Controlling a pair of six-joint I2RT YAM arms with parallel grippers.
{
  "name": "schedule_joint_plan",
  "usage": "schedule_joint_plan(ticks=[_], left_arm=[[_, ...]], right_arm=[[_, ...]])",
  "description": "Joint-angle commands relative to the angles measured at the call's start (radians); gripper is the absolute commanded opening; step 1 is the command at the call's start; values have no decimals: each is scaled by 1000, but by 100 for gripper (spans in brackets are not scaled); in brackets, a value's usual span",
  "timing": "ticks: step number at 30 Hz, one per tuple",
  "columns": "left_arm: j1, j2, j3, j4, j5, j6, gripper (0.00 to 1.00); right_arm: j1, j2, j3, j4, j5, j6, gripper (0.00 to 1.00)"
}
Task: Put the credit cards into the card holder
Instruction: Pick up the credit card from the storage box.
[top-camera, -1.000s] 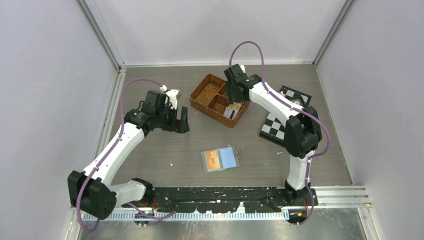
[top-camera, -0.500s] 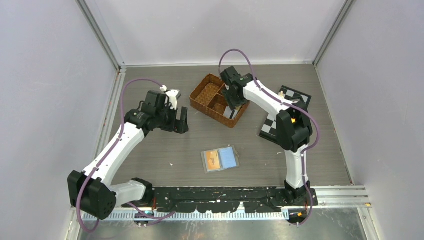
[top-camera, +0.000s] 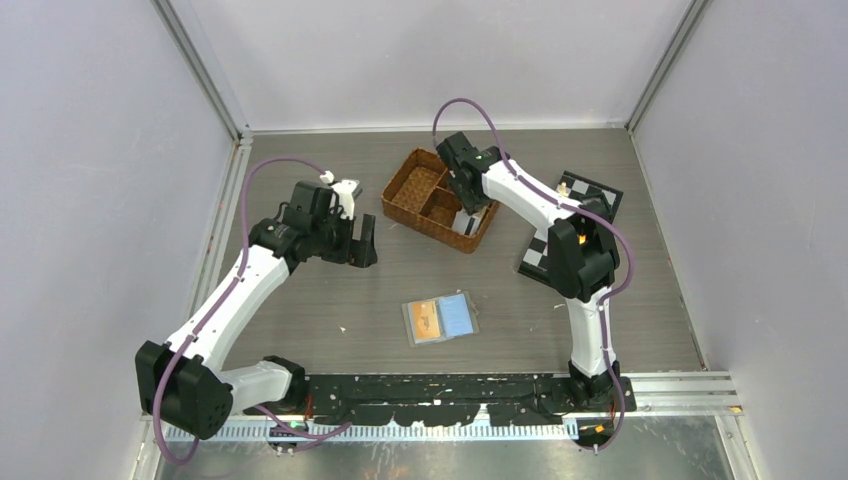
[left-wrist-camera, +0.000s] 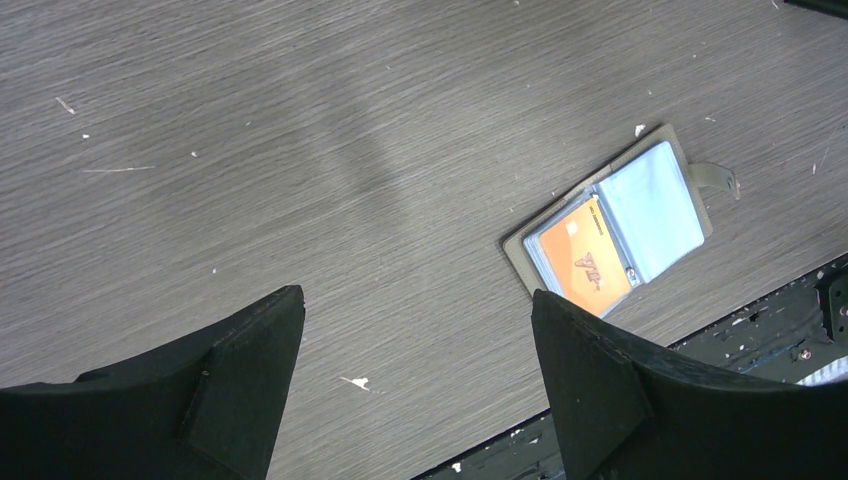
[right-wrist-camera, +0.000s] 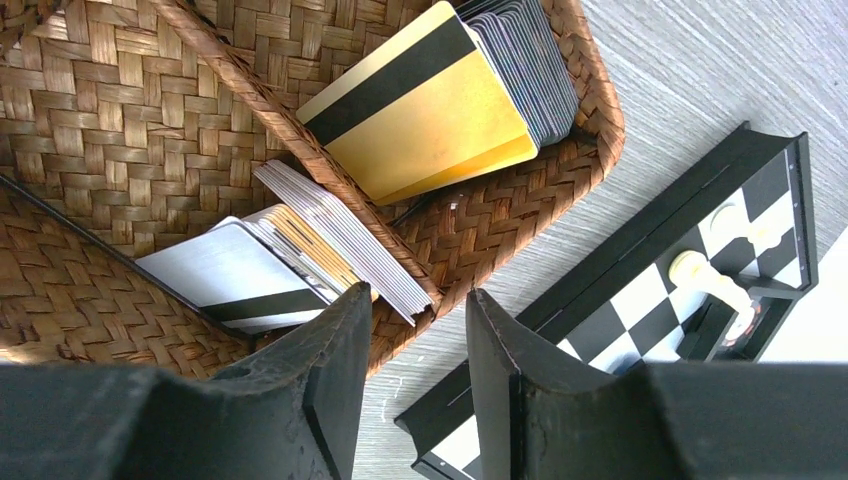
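1. Top external view, left side: the left fingers (left-wrist-camera: 250, 350) hang above the grey wood-grain bench (top-camera: 350, 290), spread wide apart with nothing between them.
2. Centre, towards the near edge: the flat grey-olive folding card holder (top-camera: 440, 319) lies open on the bench, with an orange credit card (left-wrist-camera: 585, 268) inside one clear light-blue sleeve.
3. Behind it, the brown woven wicker basket (top-camera: 415, 185) holds two stacks of cards in neighbouring compartments. One is fronted by a gold card with a dark stripe (right-wrist-camera: 430, 100), the other by a white striped card (right-wrist-camera: 230, 275).
4. The right fingers (right-wrist-camera: 340, 370) hover over the basket's rim, slightly apart and gripping nothing.
5. Far right: a black-and-white folding chessboard (top-camera: 592, 190) lies just beside the basket.
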Motion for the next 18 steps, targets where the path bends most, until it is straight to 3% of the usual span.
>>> schedule_joint_plan(ticks=[1, 18], left_arm=[[4, -12, -3, -7, -6, 16, 86], [4, -7, -5, -9, 3, 16, 86]], right_arm=[[0, -27, 59, 24, 57, -36, 43], [1, -53, 56, 12, -6, -53, 12]])
